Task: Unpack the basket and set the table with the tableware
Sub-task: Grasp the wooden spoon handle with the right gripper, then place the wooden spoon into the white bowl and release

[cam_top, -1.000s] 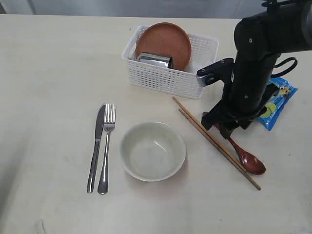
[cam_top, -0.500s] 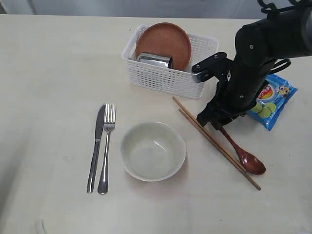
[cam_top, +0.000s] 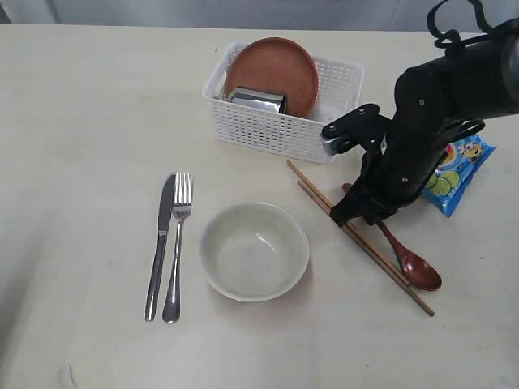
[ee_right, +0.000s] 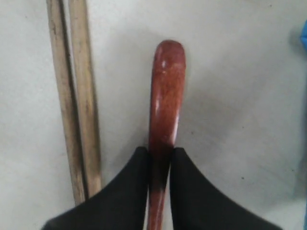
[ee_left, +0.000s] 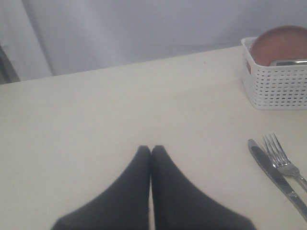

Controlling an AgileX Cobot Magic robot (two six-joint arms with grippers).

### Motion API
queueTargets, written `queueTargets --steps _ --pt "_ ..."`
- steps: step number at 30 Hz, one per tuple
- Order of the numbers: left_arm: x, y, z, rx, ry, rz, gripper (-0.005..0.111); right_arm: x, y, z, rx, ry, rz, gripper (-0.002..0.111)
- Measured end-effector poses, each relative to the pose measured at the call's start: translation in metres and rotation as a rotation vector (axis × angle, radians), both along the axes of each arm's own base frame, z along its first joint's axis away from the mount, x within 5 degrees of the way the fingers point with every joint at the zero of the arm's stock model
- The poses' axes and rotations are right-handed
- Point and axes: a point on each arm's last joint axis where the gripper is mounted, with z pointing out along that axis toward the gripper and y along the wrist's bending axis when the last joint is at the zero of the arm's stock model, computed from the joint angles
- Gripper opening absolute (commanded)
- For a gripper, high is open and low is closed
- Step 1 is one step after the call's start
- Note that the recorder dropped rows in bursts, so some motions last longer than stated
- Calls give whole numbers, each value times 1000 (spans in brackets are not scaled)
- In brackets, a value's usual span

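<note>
The dark red-brown spoon [cam_top: 418, 271] lies on the table [cam_top: 97, 121] right of the wooden chopsticks [cam_top: 389, 271]. My right gripper [cam_top: 357, 212] is low over the spoon's handle end. In the right wrist view its jaws [ee_right: 159, 152] press both sides of the spoon [ee_right: 165, 86] handle, beside the chopsticks [ee_right: 79, 105]. The white basket [cam_top: 276, 130] holds the brown plate [cam_top: 272, 69] and the steel cup [cam_top: 258, 100]. The bowl [cam_top: 254, 251] stands in front, with knife [cam_top: 160, 235] and fork [cam_top: 177, 243] to its left. My left gripper [ee_left: 151, 148] is shut and empty, above bare table.
A blue snack packet [cam_top: 462, 166] lies right of my right arm, close to the spoon. The left wrist view shows the basket [ee_left: 276, 86], knife [ee_left: 273, 172] and fork [ee_left: 283, 160] off to one side.
My right gripper has shifted towards the handle end of the spoon and its jaws have come together on the handle. The spoon and all other tableware lie where they were.
</note>
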Motion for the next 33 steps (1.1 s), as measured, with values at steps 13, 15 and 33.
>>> queueTargets --steps 13,15,33 --pt "0 0 0 0 0 0 0 -2 0 34 36 -61 -6 0" --pt "0 0 0 0 0 0 0 -4 1 48 79 -89 -16 0" --pt "0 0 0 0 0 0 0 -76 145 76 499 -395 400 0"
